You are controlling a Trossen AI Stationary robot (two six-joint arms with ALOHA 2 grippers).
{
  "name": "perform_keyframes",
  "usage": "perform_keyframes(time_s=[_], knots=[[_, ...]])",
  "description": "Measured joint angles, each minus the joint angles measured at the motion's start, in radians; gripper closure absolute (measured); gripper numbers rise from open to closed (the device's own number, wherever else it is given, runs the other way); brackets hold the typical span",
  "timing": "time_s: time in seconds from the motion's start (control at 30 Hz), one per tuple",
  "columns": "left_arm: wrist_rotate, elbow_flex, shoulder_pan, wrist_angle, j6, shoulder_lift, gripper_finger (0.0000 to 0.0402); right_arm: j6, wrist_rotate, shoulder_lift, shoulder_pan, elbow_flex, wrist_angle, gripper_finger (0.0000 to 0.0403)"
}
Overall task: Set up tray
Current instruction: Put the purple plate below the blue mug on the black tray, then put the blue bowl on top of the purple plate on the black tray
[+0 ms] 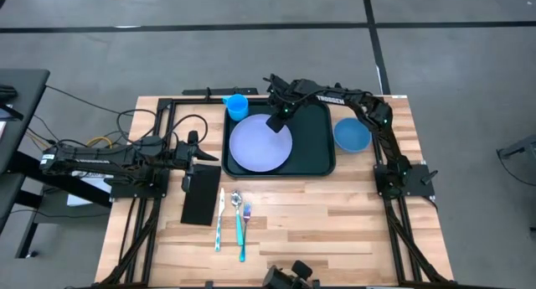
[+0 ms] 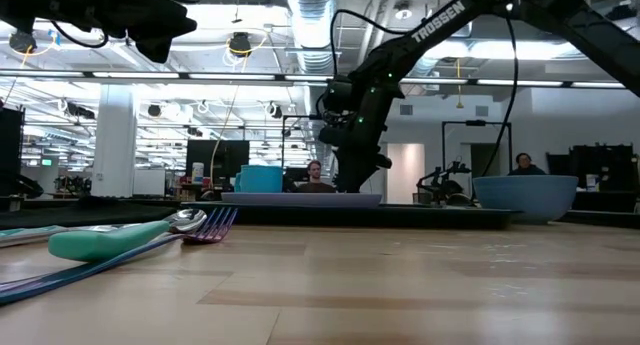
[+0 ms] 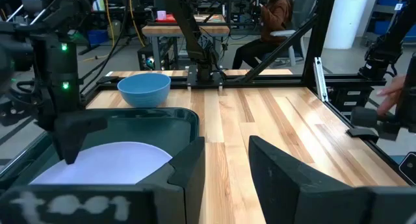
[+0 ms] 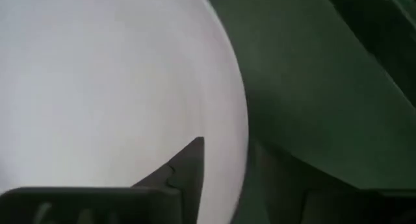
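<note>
Right gripper (image 1: 275, 123) over plate (image 1: 255, 148) in tray (image 1: 322, 142), jaws unclear, left gripper (image 1: 203, 157) apart.

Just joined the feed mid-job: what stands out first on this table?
The pale lavender plate lying in the dark tray at the table's far middle, with the right gripper down at the plate's far edge. A blue bowl sits right of the tray, a blue cup at its far-left corner.
</note>
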Motion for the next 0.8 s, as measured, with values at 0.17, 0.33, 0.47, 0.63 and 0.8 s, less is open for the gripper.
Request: perform_keyframes(time_s=[0.17, 0.33, 0.47, 0.63, 0.8], knots=[[0.000, 0.000, 0.000, 0.001, 0.000, 0.000, 0.0294, -0.040, 0.002, -0.058, 0.000, -0.001, -0.077, 0.0236], [-0.004, 0.000, 0.000, -0.003, 0.013, 0.000, 0.0294, -0.059, 0.002, -0.141, 0.001, -0.001, -0.184, 0.0218], [-0.005, 0.000, 0.000, -0.004, 0.014, 0.000, 0.0294, -0.079, 0.003, -0.229, 0.009, 0.000, -0.356, 0.0217], [-0.005, 0.000, 0.000, 0.022, 0.056, 0.000, 0.0294, -0.101, 0.074, -0.348, 0.034, -0.021, -0.546, 0.0229], [-0.005, 0.000, 0.000, 0.111, 0.111, 0.000, 0.0294, -0.101, 0.101, -0.481, 0.056, -0.119, -0.560, 0.0245]])
